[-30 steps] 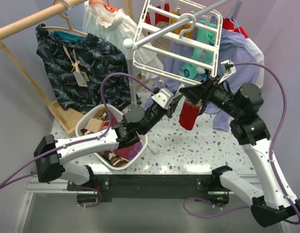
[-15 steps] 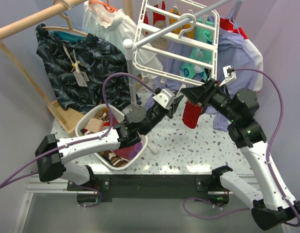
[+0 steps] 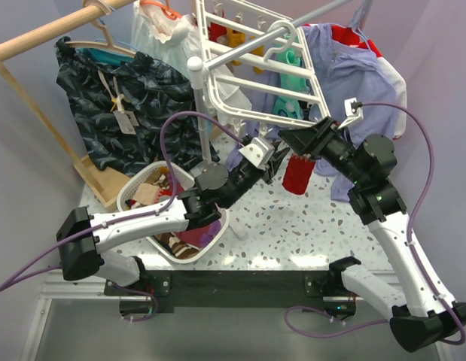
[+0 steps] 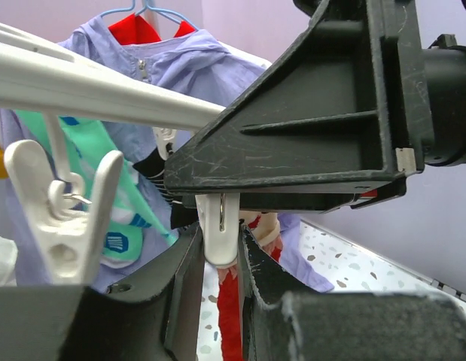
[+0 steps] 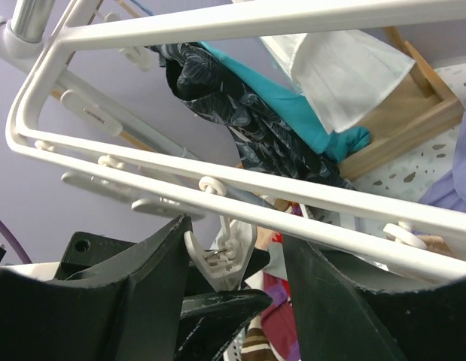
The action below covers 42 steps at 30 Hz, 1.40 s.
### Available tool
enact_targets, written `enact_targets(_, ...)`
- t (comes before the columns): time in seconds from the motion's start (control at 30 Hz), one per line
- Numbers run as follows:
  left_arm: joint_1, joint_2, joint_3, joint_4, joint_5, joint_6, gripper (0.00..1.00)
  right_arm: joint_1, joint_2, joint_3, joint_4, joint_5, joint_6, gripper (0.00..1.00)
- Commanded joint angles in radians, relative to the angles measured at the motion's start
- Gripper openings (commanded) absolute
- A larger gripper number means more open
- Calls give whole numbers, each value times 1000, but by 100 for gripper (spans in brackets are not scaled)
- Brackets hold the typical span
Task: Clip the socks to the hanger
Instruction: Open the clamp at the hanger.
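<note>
No writing reads: the paper tag (image 3: pixel 128 120) on the dark garment (image 3: pixel 142 94) and the patch (image 4: pixel 116 242) on the teal sock (image 4: pixel 89 139) are too small or blurred. The left wrist alone shows the left tool (image 4: pixel 220 244) pinching a white clip (image 4: pixel 220 232) of the hanger (image 3: pixel 255 64). A red sock (image 3: pixel 298 173) hangs under the right tool (image 3: pixel 294 141), above the counter (image 3: pixel 293 226); its grip cannot be told.

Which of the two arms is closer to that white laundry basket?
Left. The left arm passes right over the basket; the right arm stands well clear of it.
</note>
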<state>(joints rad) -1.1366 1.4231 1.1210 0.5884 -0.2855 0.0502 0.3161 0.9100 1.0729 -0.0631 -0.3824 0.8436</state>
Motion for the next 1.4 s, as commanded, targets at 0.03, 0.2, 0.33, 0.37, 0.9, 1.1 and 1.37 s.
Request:
enact_targets(0.03, -45, 13, 20, -36, 101, -33, 0, -3, 17, 13, 106, 63, -24, 48)
enact_targets(0.2, -46, 14, 17, -53, 83, -35, 0, -3, 6, 22, 75, 71, -66, 36)
enact_targets(0.33, -46, 17, 19, -68, 69, -36, 0, -3, -5, 24, 66, 76, -92, 24)
enact_targets(0.37, -46, 17, 22, -71, 65, -36, 1, -3, -5, 24, 66, 74, -97, 23)
enact_targets(0.9, -46, -177, -139, -287, -119, -326, 90, -3, -23, 9, 8, 91, -182, 6)
enact_targets(1.1, -43, -305, -224, -574, -240, -597, 100, -5, -23, -1, -6, 105, -212, 4)
enact_targets(1.37, 87, -432, -291, -1136, -310, -1015, 100, -5, -19, -13, -15, 106, -235, 4)
